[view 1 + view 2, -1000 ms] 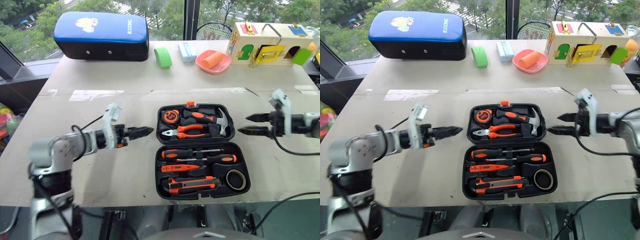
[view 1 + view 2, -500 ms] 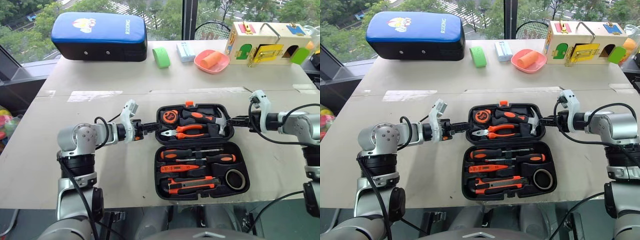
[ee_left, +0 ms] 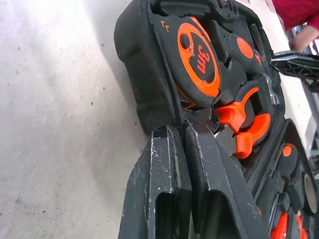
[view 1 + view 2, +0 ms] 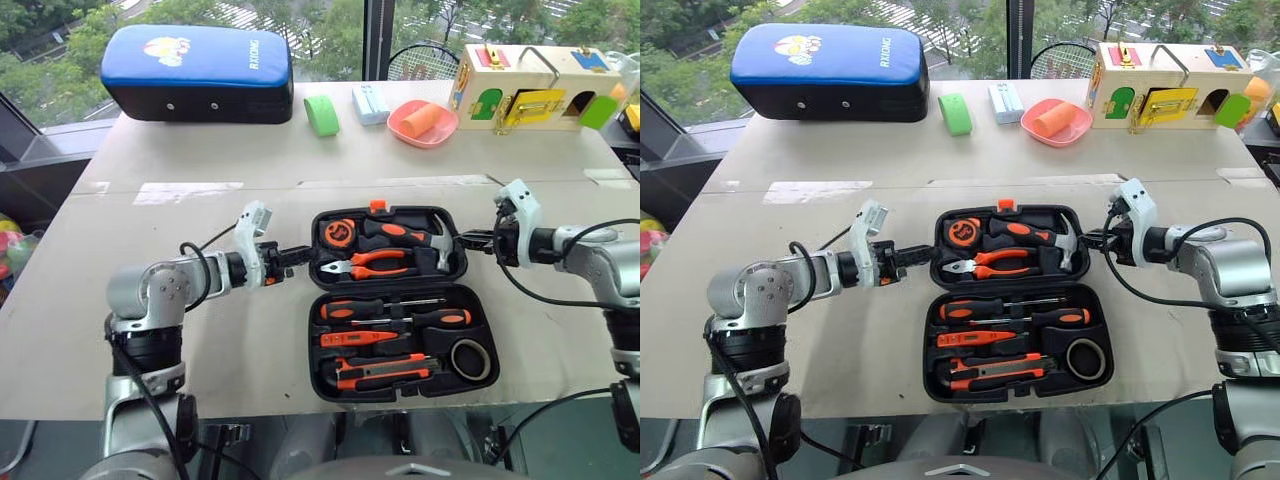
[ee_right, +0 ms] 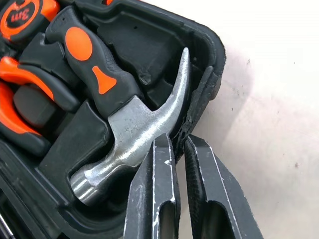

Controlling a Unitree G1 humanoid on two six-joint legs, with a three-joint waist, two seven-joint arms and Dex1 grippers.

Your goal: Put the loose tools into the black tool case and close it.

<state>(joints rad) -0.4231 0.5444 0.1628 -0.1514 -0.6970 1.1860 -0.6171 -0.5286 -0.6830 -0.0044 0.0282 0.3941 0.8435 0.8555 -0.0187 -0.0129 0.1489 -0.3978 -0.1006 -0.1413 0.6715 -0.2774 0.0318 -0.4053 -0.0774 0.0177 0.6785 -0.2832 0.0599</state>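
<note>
**On the table centre: case open, both grippers pinching the far half's rim**

Black tool case (image 4: 392, 300) lies open, every tool seated in its recess. Risk: thin edge grips may slip as I fold the far half, or uneven lifting twists the hinge. My left gripper (image 3: 182, 137) is clamped narrow on the left rim, my right gripper (image 5: 179, 144) likewise by the hammer (image 5: 132, 124).

Silver arms (image 4: 160, 290), black cables — scuffed black fingers (image 3: 164, 189).
</note>
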